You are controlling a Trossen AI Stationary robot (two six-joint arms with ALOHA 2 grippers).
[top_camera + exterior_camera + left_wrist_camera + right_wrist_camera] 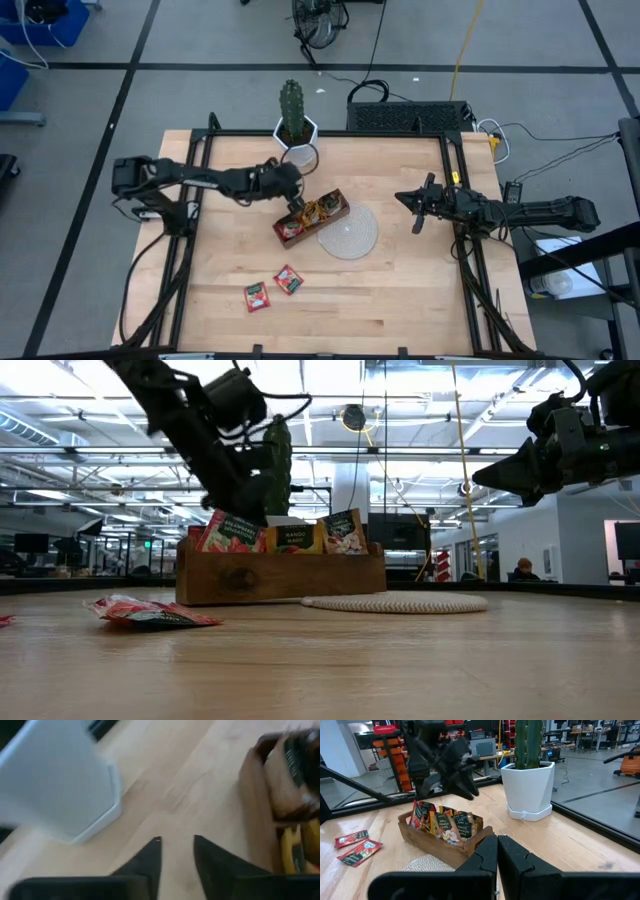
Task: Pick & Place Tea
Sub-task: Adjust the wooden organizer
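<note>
A brown wooden tray (292, 238) lies mid-table with several tea sachets (280, 535) standing upright in it, red, orange-yellow and grey-white. Two red sachets (257, 297) (289, 279) lie flat on the table nearer the near edge; the right wrist view shows them too (352, 838) (360, 851). My left gripper (297, 203) hovers open just above the tray's far-left end, between the tray (255, 795) and the white pot; nothing is between its fingers (177, 845). My right gripper (415, 205) waits shut in the air to the right of the tray.
A cactus in a white pot (293, 130) stands at the far edge, close behind the left gripper. A round woven mat (348, 232) lies against the tray's right side. Black rails (190, 200) run along the table's left and right edges. Bare wood lies along the near side.
</note>
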